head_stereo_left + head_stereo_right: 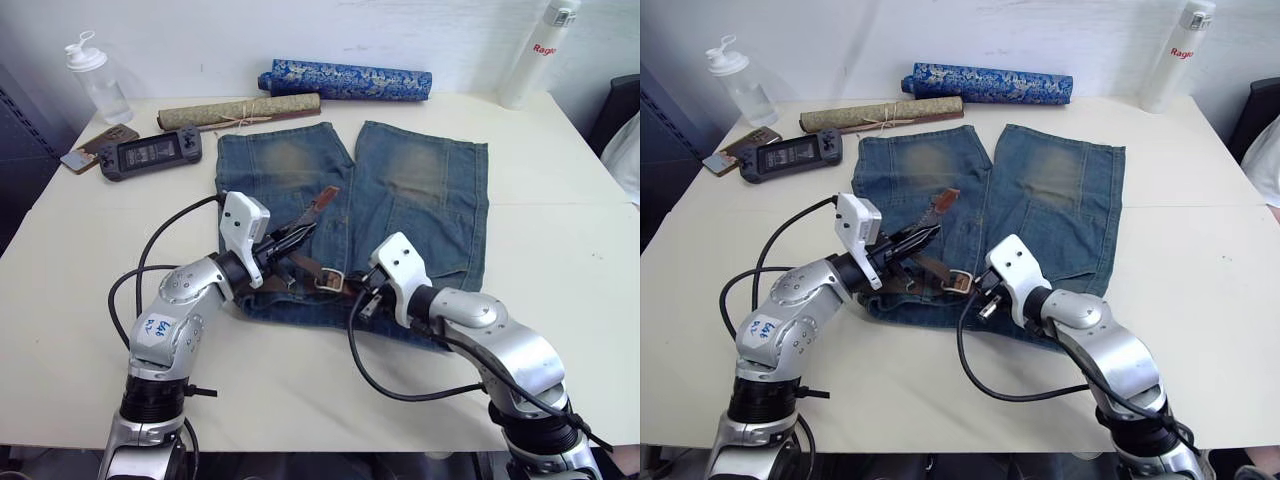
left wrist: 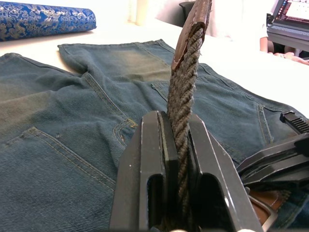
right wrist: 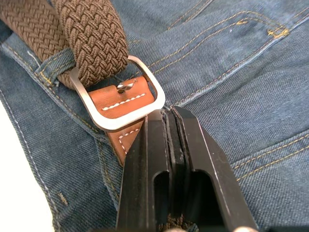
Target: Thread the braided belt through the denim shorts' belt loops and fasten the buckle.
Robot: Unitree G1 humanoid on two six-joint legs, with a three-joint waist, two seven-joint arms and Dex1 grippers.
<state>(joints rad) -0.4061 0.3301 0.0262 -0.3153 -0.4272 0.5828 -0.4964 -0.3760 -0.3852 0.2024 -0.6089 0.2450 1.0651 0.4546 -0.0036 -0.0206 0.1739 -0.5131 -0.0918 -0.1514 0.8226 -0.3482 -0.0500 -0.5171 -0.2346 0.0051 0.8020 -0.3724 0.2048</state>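
The denim shorts (image 1: 420, 190) lie flat on the white table, waistband towards me. My left gripper (image 1: 295, 238) is shut on the braided belt (image 2: 186, 87) just below its tan leather tip (image 1: 325, 200), holding that end up over the left leg. The silver buckle (image 3: 112, 126) rests on the waistband. The brown strap (image 3: 91, 38) runs through its frame beside a belt loop (image 3: 50, 67). My right gripper (image 1: 362, 305) is shut on the belt right behind the buckle's leather tab, with braid showing between its fingers.
Along the table's far edge lie a blue patterned roll (image 1: 345, 80) and a tan rolled mat (image 1: 240, 112). A handheld console (image 1: 150, 153) and a clear bottle (image 1: 98, 80) are at the far left. A white bottle (image 1: 540, 50) stands far right.
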